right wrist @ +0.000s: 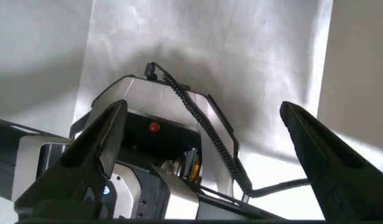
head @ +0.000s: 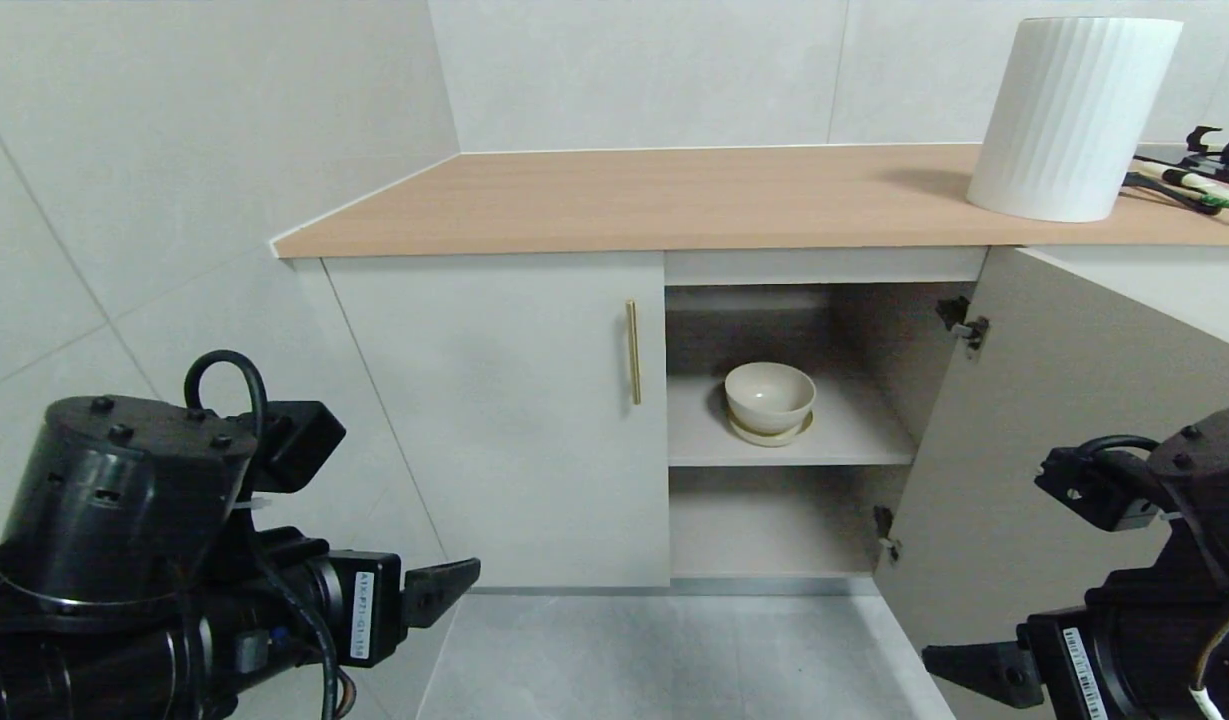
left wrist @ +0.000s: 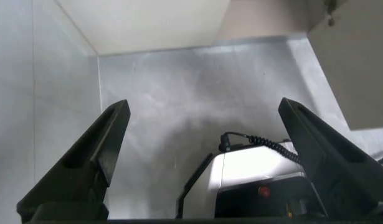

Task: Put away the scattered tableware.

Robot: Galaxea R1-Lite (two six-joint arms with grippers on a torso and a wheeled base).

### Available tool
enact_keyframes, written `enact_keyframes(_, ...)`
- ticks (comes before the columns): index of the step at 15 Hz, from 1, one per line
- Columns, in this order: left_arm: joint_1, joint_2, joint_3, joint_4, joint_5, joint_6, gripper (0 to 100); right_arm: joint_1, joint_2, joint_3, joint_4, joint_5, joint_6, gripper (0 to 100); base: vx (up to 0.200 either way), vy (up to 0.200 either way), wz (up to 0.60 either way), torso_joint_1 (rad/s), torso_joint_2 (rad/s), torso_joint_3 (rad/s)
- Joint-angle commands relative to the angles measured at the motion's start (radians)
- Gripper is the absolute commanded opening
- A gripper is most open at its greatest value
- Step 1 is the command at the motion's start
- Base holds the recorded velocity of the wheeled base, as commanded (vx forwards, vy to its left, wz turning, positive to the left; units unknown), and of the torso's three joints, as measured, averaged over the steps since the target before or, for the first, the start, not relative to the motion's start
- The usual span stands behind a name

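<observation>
Because the bowl [head: 769, 397] sits stowed on the shelf [head: 854, 435], I hold left gripper [left wrist: 203, 112] and right gripper [right wrist: 203, 109] low, fingers apart.

Pale tiled walls [head: 174, 150] meet a wooden worktop [head: 674, 200] over a white cabinet [head: 494, 420], its right door [head: 1014, 450] open above grey floor [head: 674, 650].
</observation>
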Motion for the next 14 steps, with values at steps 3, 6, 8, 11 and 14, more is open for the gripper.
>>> enact_keyframes(3,0.0,0.005,0.0,0.0,0.001,-0.001,100,0.001,0.005,0.001,0.001,0.001,-0.001,100,-0.2,0.0,0.0,0.002,0.0,-0.006)
enact_keyframes(6,0.0,0.004,0.002,0.0,0.001,-0.001,100,0.005,0.005,0.002,0.001,-0.001,-0.001,100,-0.133,0.0,0.0,-0.002,0.0,0.005)
enact_keyframes(8,0.0,0.005,0.002,0.0,0.0,0.001,100,0.005,0.002,0.002,0.003,-0.001,-0.001,100,0.0,0.0,0.0,0.0,0.0,0.0)
enact_keyframes(11,0.0,0.007,0.002,0.0,0.0,0.001,100,0.005,-0.001,0.002,0.004,-0.001,-0.001,100,0.0,0.0,0.0,0.0,0.0,0.0)
enact_keyframes(14,0.0,0.007,0.002,0.0,0.0,0.001,100,0.005,-0.001,0.002,0.004,-0.001,-0.001,100,0.0,0.0,0.0,0.0,0.0,0.0)
